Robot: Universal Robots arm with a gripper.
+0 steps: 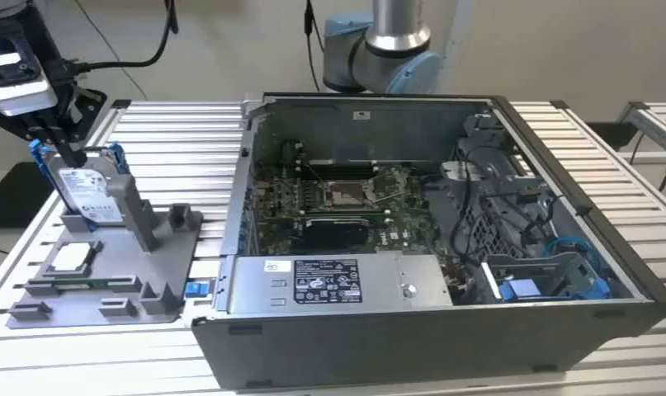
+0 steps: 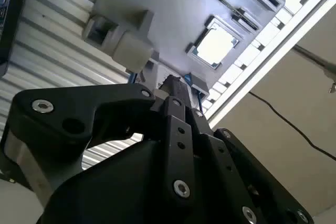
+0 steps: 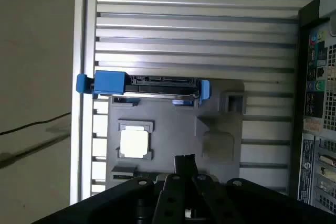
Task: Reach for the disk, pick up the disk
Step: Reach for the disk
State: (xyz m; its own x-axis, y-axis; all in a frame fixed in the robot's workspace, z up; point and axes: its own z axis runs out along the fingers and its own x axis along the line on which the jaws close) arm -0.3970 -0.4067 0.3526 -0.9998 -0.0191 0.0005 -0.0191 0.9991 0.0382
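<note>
**A:** Worktop point(image 1: 112, 363) slats run along the near edge. On the exterior view's left sits a grey fixture point(image 1: 162, 280), with a small square chip point(image 1: 74, 256) lying flat in its near part.

**B:** And the far end of that fixture is where it counts. The disk point(image 1: 91, 194) stands upright in its slot, label towards us, blue frame down both edges.

**A:** The gripper point(image 1: 59, 150) hangs a little in front of the disk. Released or clenched? Clenched, and it isn't touching the disk.

**B:** The first wrist view helps with placement. There the disk point(image 3: 152, 83) is seen edge-on across the fixture, blue at both ends, and the gripper point(image 3: 184, 162) pokes in from the picture's edge.

**A:** So, my reading: the reach looks all but done. The pick-up isn't, because the disk is seated in the slot, not lifted.

**B:** Moving right, the open computer case point(image 1: 421, 346) fills the middle, board exposed. The arm's base point(image 1: 382, 41) rises at the far side behind it. A blue caddy point(image 1: 547, 280) sits inside the case at the near right, well apart from the action.
</note>
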